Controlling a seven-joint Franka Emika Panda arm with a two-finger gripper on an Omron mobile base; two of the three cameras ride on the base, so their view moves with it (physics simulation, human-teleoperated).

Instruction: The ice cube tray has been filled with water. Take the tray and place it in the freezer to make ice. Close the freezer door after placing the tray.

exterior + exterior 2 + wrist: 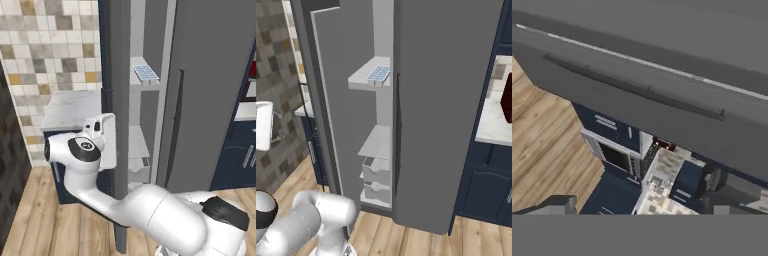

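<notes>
Ice cube tray (146, 73): on upper freezer shelf (363, 76), near front lip, water in cells.
Freezer door (119, 125): standing open, edge-on beside arm.
Gripper (639, 207): fingers apart, empty, outside door, facing its handle (634, 89).
Risk: hard swing jolting tray, spilling; wrist snagging door edge.
Clearance: open floor left of door.

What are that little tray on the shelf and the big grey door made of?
The ice cube tray looks like white plastic: thin matte rim, glossy pale blue cells. The freezer door looks like painted metal or plastic, flat matte grey with no reflections; this rendered picture leaves that open.
</notes>
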